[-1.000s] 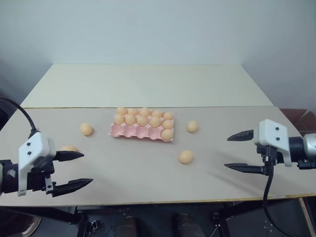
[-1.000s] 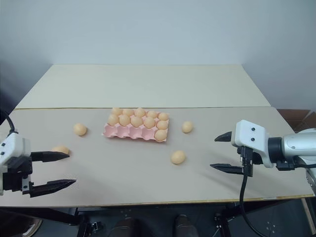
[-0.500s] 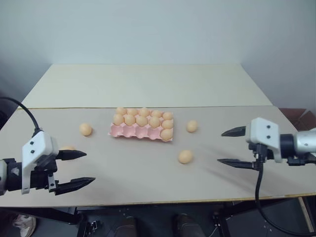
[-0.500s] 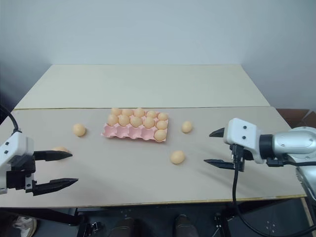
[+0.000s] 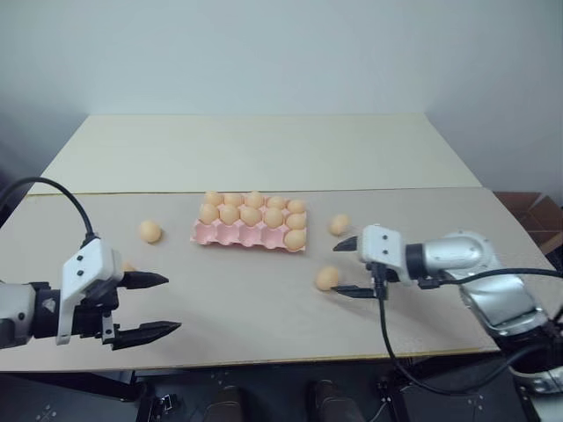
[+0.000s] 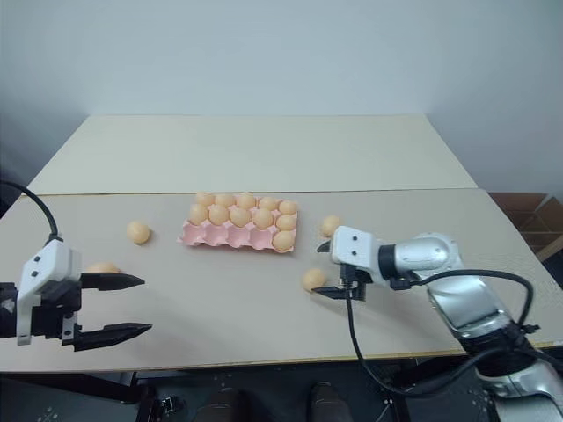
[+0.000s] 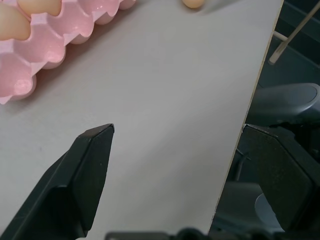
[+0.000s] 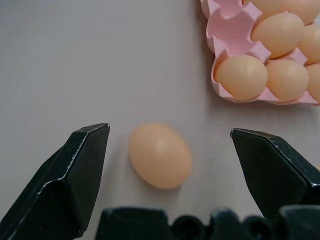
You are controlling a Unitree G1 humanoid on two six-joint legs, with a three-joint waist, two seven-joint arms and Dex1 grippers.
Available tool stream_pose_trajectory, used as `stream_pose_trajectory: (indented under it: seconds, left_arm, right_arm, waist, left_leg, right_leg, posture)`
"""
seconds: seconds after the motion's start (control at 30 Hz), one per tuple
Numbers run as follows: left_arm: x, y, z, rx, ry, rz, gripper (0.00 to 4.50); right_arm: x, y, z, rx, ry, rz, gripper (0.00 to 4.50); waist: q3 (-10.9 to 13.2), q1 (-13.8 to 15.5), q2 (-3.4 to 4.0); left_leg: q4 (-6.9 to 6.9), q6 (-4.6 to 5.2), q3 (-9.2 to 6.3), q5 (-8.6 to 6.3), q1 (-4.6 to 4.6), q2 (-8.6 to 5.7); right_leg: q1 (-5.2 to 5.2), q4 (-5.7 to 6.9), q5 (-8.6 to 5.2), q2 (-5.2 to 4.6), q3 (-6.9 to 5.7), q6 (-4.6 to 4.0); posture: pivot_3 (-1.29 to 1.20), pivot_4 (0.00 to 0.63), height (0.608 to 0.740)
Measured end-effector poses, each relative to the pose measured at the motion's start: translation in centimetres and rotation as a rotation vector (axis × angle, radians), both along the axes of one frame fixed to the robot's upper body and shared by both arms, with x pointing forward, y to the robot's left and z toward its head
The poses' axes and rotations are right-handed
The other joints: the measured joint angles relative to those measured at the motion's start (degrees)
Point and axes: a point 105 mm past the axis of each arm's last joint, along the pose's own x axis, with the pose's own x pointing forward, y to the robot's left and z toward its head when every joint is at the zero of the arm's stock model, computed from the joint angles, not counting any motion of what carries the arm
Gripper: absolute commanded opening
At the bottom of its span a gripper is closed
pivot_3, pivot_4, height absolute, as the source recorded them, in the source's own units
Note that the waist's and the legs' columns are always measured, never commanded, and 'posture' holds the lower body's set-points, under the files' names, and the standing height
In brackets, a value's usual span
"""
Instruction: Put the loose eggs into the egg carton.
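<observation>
On beige table (image 5: 264, 299) before pale wall (image 5: 281, 53), egg carton (image 5: 237, 233), both end effectors spread.

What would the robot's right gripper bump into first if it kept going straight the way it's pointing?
Most likely the smooth orange-tan loose egg lying on the table between the right gripper's open black fingers; the pink moulded egg carton lies beyond.

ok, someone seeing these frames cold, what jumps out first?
Probably the flat pink moulded egg carton mid-table, its far cups full of light orange-tan eggs and the near row empty but for one egg at its right end. Next, the right gripper, black fingers spread wide on either side of a loose tan egg lying just right of the carton, not yet touching it. Other loose eggs lie beside the carton's right end and off to its left, while the left gripper hangs open near the table's front edge.
</observation>
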Motion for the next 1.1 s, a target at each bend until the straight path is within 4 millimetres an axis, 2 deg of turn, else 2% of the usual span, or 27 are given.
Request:
stream_pose_trajectory:
  seconds: [0.37,0.47,0.6,0.83,0.97,1.1]
  left_arm:
    - [-0.2,0.0,-0.3,0.013,0.007,0.005,4.48]
    - [-0.2,-0.1,-0.4,0.014,0.004,0.006,4.5]
    - [-0.3,-0.1,-0.7,0.022,0.007,0.009,4.5]
    - [-0.2,0.0,-0.6,0.025,-0.005,0.015,4.5]
    - [-0.1,0.0,-0.4,0.026,-0.017,0.013,4.5]
    - [0.0,-0.1,-0.3,0.032,-0.029,0.011,4.5]
  right_arm:
    - [1.2,0.2,-3.1,-0.075,0.052,0.013,4.5]
    - [1.3,0.2,-3.5,-0.071,0.07,0.013,3.98]
    - [1.3,0.5,-3.7,-0.063,0.08,0.024,2.61]
    - [1.5,0.4,-3.7,-0.092,0.047,0.024,2.61]
    - [1.7,0.7,-2.9,-0.087,0.008,0.026,2.61]
    - [2.9,2.6,1.0,-0.023,-0.111,0.054,2.61]
  waist:
    - [-0.03,0.03,-0.05]
    - [-0.03,0.03,-0.05]
    - [-0.03,-0.04,-0.05]
    - [-0.03,0.0,-0.05]
    - [-0.03,-0.05,-0.05]
    - [-0.03,-0.46,-0.05]
  left_leg:
    - [0.0,0.0,0.01,0.0,0.0,0.0]
    - [0.0,0.0,0.01,0.0,0.0,0.0]
    - [0.0,0.0,0.01,0.0,0.02,0.01]
    - [0.0,0.0,0.01,0.0,0.02,0.0]
    - [0.0,0.0,0.01,0.0,0.01,0.0]
    - [0.0,0.0,0.02,0.0,0.06,0.03]
  right_leg:
    - [0.0,0.02,0.02,0.0,0.0,0.0]
    - [0.0,0.02,0.02,0.01,-0.01,-0.01]
    - [0.0,0.02,0.04,0.02,0.0,0.01]
    - [0.01,0.02,0.03,0.02,-0.01,-0.01]
    - [-0.01,0.02,0.03,0.02,0.01,0.0]
    - [-0.02,0.06,0.1,0.08,0.06,0.03]
  posture:
    - [0.0,0.15,0.74]
    - [0.0,0.15,0.74]
    - [0.0,0.15,0.74]
    - [0.0,0.15,0.74]
    - [0.0,0.15,0.74]
    - [0.0,0.15,0.74]
